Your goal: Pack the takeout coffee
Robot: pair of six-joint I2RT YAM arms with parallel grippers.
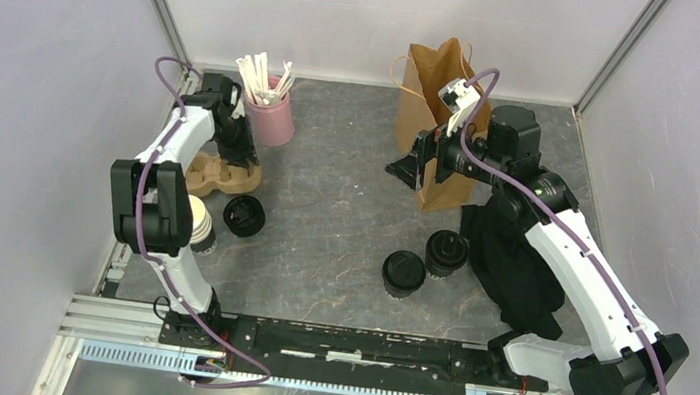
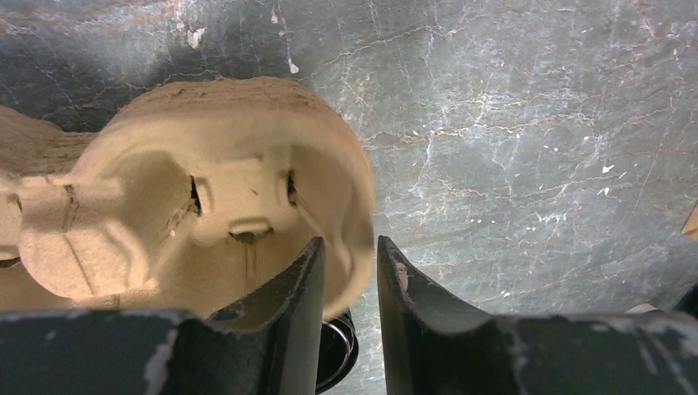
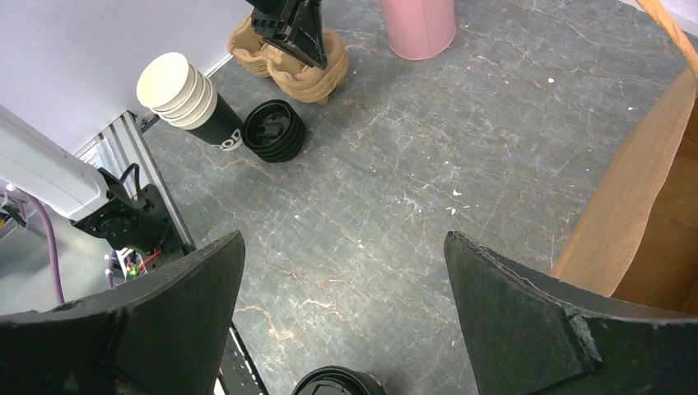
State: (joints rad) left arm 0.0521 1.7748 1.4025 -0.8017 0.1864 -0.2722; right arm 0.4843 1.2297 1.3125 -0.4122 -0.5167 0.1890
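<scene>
Two takeout coffee cups with black lids (image 1: 404, 273) (image 1: 446, 253) stand upright side by side on the table's near right. One lid (image 3: 337, 383) shows at the bottom of the right wrist view. My right gripper (image 1: 415, 170) (image 3: 342, 239) hangs wide open and empty above bare table, beside the brown paper bag (image 1: 441, 118) (image 3: 650, 214). My left gripper (image 1: 236, 148) (image 2: 350, 239) is at the far left, partly open around the rim of a brown pulp cup carrier (image 1: 223, 177) (image 2: 206, 189), one finger inside a well, the other outside.
A pink cup of white sticks (image 1: 271, 112) stands behind the carrier. A stack of empty cups (image 1: 199, 222) (image 3: 185, 95) stands upright next to a stack of black lids (image 1: 245, 216) (image 3: 273, 130). A black cloth (image 1: 509, 267) lies under the right arm.
</scene>
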